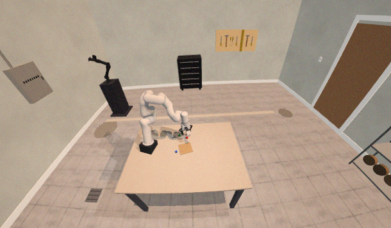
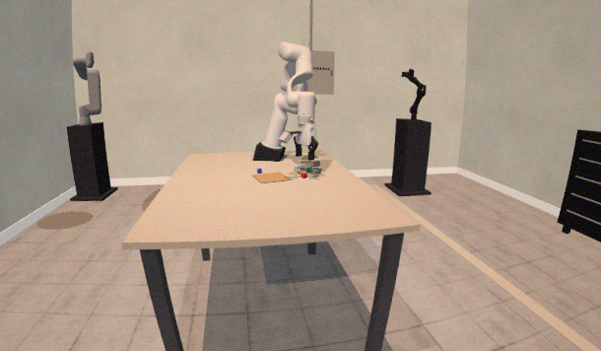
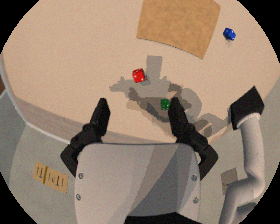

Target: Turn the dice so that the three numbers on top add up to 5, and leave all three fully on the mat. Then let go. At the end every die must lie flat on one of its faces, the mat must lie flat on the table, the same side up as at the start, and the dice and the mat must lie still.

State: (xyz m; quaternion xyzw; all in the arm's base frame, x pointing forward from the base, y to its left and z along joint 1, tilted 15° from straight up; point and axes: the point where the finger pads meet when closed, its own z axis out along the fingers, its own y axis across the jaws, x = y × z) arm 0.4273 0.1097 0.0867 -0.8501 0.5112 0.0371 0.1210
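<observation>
Overhead, gripper (image 3: pixel 138 117) spread fully wide, gripped nothing, hung above green die (image 3: pixel 164 104) near bench's far edge. Red die (image 3: pixel 139 75) beside it, off mat (image 3: pixel 179 15); blue die (image 3: pixel 229 32) beyond mat's other side.

White arm (image 1: pixel 159 109) is mounted at the middle of the bench's left edge, bent over with the gripper (image 1: pixel 186 129) pointing down, fingers spread, nothing between them. Green die sits just below the gripper, red die beside it. Mat (image 1: pixel 185 148) lies flat nearby; blue die (image 1: pixel 175 152) is just off its left edge. All three dice are off the mat.
</observation>
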